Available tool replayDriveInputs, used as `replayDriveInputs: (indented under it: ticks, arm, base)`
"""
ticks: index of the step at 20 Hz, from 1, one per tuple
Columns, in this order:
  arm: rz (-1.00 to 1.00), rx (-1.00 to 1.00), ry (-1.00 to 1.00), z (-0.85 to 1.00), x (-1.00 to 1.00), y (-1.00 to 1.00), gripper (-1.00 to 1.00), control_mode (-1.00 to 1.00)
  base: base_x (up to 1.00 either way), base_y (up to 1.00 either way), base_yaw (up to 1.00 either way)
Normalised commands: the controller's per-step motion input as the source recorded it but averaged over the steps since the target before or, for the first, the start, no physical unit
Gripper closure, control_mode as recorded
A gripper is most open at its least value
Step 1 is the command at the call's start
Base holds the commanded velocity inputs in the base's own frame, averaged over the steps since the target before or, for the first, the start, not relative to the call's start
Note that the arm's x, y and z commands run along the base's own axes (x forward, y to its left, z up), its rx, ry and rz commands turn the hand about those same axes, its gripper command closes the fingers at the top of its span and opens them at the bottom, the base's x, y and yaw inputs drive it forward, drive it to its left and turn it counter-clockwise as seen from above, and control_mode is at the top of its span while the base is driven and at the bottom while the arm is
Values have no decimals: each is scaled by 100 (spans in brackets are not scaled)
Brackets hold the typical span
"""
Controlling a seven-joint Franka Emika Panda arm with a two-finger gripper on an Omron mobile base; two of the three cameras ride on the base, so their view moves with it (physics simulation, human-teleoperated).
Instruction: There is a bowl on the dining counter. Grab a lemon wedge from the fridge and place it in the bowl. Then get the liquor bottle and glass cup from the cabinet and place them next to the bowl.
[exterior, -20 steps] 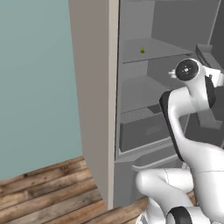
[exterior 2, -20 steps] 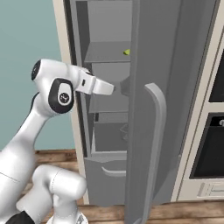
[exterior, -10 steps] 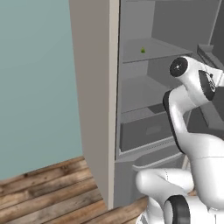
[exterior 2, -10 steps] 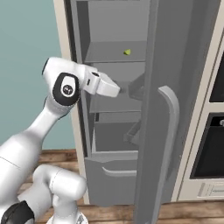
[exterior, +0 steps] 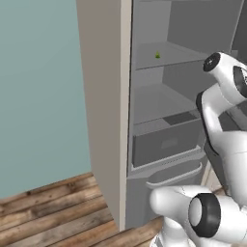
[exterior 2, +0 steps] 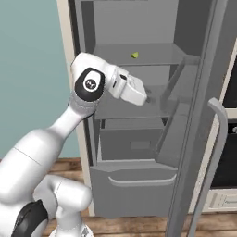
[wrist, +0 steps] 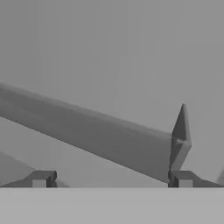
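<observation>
while the fridge door stands swung wide, the scene reads view by view as follows.

left base view, fridge (exterior: 164, 144): grey interior takes the middle and right of the frame, beige surround down the centre, teal wall at left, wooden floor at lower left.
left base view, lemon wedge (exterior: 157, 55): tiny yellow-green piece on the upper shelf, upper middle-right of the frame.
left base view, arm: white links rise along the right edge, in front of the lower drawers.

right base view, fridge (exterior 2: 139, 120): open cavity in the centre; the door with its long bar handle (exterior 2: 215, 148) runs down the right side.
right base view, lemon wedge (exterior 2: 134, 55): on the top shelf, upper centre, above and apart from the hand.
right base view, hand: white wrist block reaches from centre-left toward the middle shelf.

hand view, gripper (wrist: 112, 179): two dark tips sit far apart at the bottom corners, jaws spread wide with nothing between them.
hand view, beyond: flat grey fridge surfaces, a slanted edge crossing the frame.
</observation>
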Motion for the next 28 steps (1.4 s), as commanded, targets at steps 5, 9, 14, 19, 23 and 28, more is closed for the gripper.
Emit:
replayDriveInputs:
  ticks: [5, 9, 14, 19, 23, 28]
  arm:
    - [13, -1, -10, 26, -72, -5, -100, -100]
    - [36, 0, -1, 8, -94, 100, -100, -100]
    - [45, 0, 0, 8, -74, 100, -100, -100]
    - [51, 12, 5, 17, -33, 94, -100, -100]
    - [47, 19, 13, 21, -6, 85, -100, -100]
    - [33, 16, 24, 32, -1, 63, -100, -100]
  base:
    - [0, 0, 0]
    - [0, 0, 0]
    - [0, 0, 0]
    - [0, 0, 0]
    - [0, 0, 0]
    - [0, 0, 0]
